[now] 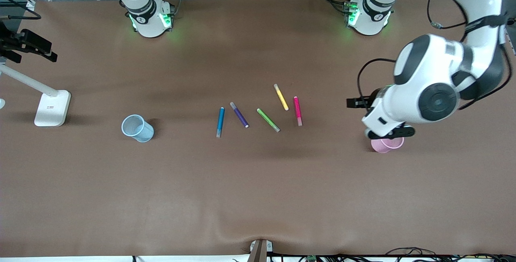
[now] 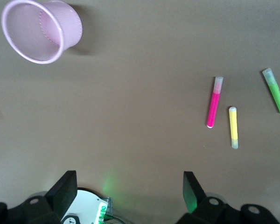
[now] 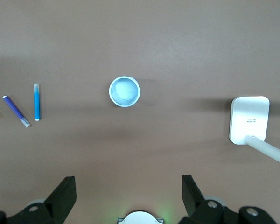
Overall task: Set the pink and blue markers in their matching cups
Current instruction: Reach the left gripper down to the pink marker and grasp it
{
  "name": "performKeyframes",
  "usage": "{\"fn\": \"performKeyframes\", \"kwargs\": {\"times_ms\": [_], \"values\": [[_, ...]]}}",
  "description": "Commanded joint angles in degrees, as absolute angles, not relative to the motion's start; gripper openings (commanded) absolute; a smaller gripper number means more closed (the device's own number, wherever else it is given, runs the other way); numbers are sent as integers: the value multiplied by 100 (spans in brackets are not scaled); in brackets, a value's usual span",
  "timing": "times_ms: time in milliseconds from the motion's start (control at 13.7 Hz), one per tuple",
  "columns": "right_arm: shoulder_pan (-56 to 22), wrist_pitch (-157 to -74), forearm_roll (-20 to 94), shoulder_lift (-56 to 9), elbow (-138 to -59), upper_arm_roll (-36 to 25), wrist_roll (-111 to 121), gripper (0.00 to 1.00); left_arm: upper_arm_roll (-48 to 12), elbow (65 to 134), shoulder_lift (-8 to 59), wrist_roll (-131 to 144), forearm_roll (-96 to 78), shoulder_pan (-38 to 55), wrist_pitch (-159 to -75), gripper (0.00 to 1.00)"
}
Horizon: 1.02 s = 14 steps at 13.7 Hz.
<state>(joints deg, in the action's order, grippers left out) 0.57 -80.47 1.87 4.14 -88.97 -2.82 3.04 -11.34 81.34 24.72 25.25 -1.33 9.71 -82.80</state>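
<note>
Over the pink cup [image 1: 387,144] hangs the left gripper [image 1: 390,132], empty, its two fingers [image 2: 192,188] spread wide with nothing between them. The cup stands upright at the left arm's end of the table, and I will place everything else from it.

The pink marker [image 1: 297,111] lies flat, well apart from the cup toward the right arm's end and a little farther from the front camera. Just beside it lies a yellow marker [image 1: 281,97], then a green marker [image 1: 268,120], a purple marker [image 1: 239,114] and the blue marker [image 1: 220,122], each one farther from the pink cup. The blue cup [image 1: 138,128] stands farthest off, toward the right arm's end, tilted as the front view shows it but plainly upright from above in the right wrist view.

The right gripper [image 3: 128,193] is at the left edge of the front view; its wrist camera looks straight down on the blue cup, fingers likewise wide apart and empty.

No marker has been picked up yet. To do the pickup well, I would say the left arm should cross to the pink marker and turn its wrist so the fingers straddle the slim barrel across its width, not along it. The yellow marker is the hazard — a finger coming down on that side could knock it. Grip mid-barrel so it hangs level — then tip it upright over the cup.
</note>
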Motion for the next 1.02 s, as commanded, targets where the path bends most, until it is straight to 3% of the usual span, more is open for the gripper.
{"fn": "performKeyframes", "kwargs": {"times_ms": [0, 583, 948], "values": [[105, -7980, 149, 413, -8851, -237, 325, 100, -1125, 7954, 2802, 2759, -185, 1186, -8288, 100], [105, -7989, 149, 395, -8859, -229, 325, 100, -1125, 7989, 3444, 3304, -220, 1687, -8692, 100], [-26, -8016, 158, 369, -8868, -229, 290, 100, -1125, 8226, 3858, 3620, -456, 1898, -9464, 100]]}}
